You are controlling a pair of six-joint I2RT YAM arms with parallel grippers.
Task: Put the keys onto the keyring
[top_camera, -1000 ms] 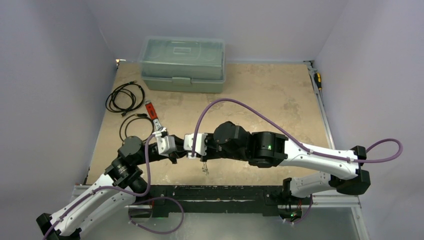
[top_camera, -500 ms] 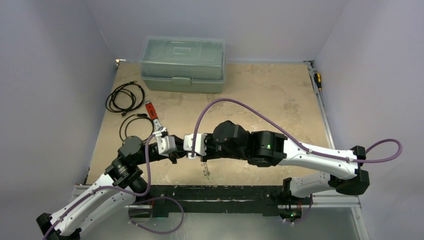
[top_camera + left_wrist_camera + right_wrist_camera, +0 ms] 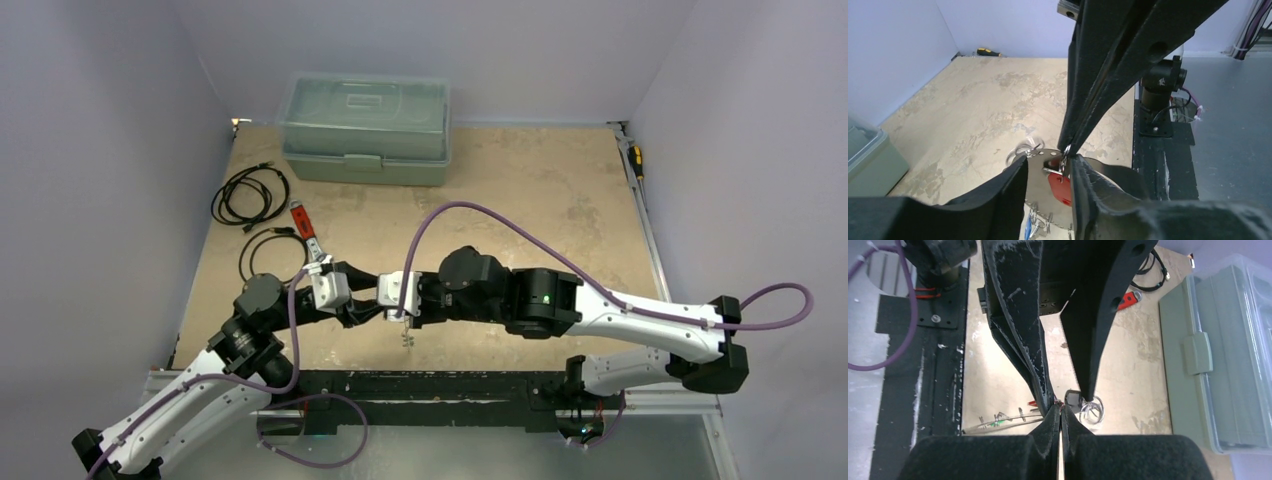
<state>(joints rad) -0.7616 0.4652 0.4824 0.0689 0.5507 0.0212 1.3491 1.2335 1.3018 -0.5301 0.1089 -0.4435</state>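
Now, nearest my arm bases, the keys dangle in a small cluster just under the spot where both grippers meet, above the table's near edge. A handover has just happened. The left gripper, pinched a moment ago, now stands with its fingers apart, and a red-headed key sits loose in the gap between them. The right gripper, slightly apart a second ago, is now pressed together on the thin wire of the keyring, as far as I can judge. So the load hangs from the right arm alone, and the left is free to fetch or thread a key. The keyring shows edge-on, its long axis running from the pinch towards the near edge, with keys strung along it. How far it droops I cannot tell. Farther off lie a red-handled wrench, coiled black cables and, at the back, a closed green box.
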